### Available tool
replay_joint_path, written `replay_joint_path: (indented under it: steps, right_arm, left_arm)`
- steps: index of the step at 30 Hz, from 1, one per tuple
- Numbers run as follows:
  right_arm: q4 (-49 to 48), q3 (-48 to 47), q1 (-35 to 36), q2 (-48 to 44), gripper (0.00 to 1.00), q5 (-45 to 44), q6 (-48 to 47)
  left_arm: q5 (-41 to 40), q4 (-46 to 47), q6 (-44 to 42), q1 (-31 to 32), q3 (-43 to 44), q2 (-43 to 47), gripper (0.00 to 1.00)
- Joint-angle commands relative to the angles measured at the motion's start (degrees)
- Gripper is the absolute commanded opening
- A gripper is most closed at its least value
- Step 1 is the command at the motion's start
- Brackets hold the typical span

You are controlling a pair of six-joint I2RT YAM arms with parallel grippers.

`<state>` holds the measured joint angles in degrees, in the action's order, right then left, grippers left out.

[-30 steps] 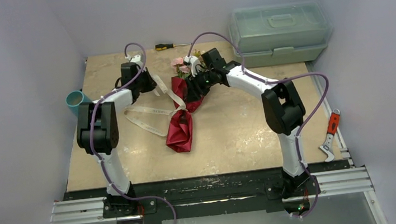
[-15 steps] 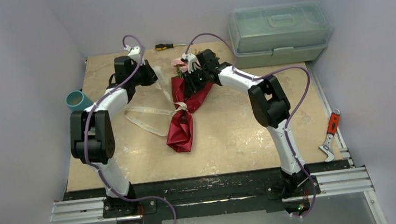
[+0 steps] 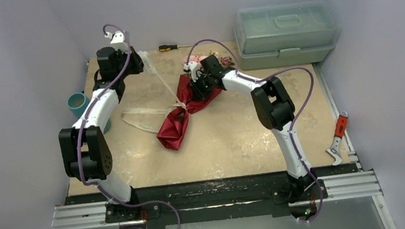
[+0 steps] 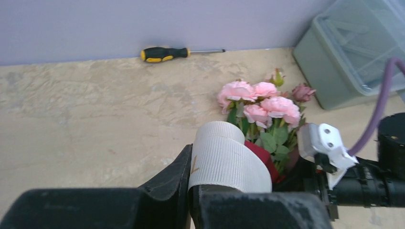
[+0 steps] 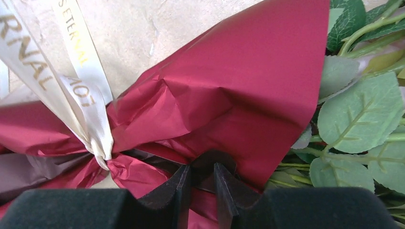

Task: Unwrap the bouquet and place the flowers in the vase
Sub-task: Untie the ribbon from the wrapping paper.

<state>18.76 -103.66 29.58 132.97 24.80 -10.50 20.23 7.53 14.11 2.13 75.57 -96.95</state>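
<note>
Left gripper (image 4: 191,193): clamped tight on the cream ribbon (image 4: 228,160), held up at the far side.
Right gripper (image 5: 201,183): narrow, pinching the maroon paper (image 5: 248,81) beside the leaves (image 5: 356,114).
Bouquet (image 3: 180,114): lay between both arms, wrapped and tied.
Vase (image 3: 78,101): stood at the left edge.

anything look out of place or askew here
A red-handled tool lies partly off the tabletop, over its right edge. The vase sits hard against the left edge, partly behind the left arm, where it could get knocked. Nothing looks spilled or damaged.

Screwdriver (image 3: 168,47), pale green toolbox (image 3: 286,33), red-handled tool (image 3: 338,135).
</note>
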Motion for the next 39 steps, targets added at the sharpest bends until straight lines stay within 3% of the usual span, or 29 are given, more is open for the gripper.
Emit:
replay_joint_path:
  steps: [1,4,5,7,8,11,15,18,20,24,34,39]
  right_arm:
    - [6.1,2.8,-0.4,-1.2,0.28,-4.1,-6.2]
    - [7.1,2.7,-0.3,-1.4,0.28,-3.4,-8.6]
    - [7.3,2.4,-0.3,-1.5,0.29,-2.9,-8.8]
    - [7.8,1.4,-0.3,-2.0,0.32,-2.0,-8.3]
    - [8.0,0.8,-0.4,-2.6,0.34,-1.3,-7.7]
    - [7.1,-0.3,-0.6,-5.4,0.42,1.9,-4.6]
    - [7.0,-0.7,-0.8,-9.8,0.46,7.8,-0.4]
    - [7.6,-0.2,-1.5,-12.3,0.47,11.3,2.0]
    - [7.7,1.0,-1.9,-13.9,0.46,13.7,3.0]
    - [8.8,3.1,-1.7,-15.6,0.38,16.4,3.0]
    - [7.0,3.2,0.6,-10.8,0.33,18.5,7.8]
    - [4.6,3.5,1.3,-8.9,0.33,18.2,9.0]
  left_arm:
    - [-9.8,0.2,-3.9,-1.3,0.3,-0.7,0.0]
    - [-6.8,-3.0,-5.4,-1.5,2.2,-5.8,0.0]
    - [-5.3,-4.1,-5.3,-1.6,3.5,-7.8,0.06]
    - [-1.7,-7.2,-6.9,-1.5,6.1,-11.0,0.49]
    - [0.0,-7.1,-7.3,-1.6,6.0,-11.0,0.63]
    - [5.6,-5.1,-9.6,-1.8,2.7,-7.6,0.77]
    - [17.7,-6.3,-15.4,-2.1,-1.6,-2.2,0.74]
    - [25.7,-10.0,-20.0,-1.8,-5.4,0.8,0.59]
    - [28.0,-13.4,-22.5,-0.9,-7.3,1.9,0.49]
    - [27.3,-17.6,-25.3,3.3,-11.6,3.6,0.41]
    - [19.6,-10.0,-14.6,6.6,-16.8,0.1,0.6]
    - [20.6,-9.4,-9.8,6.5,-18.3,-2.2,0.58]
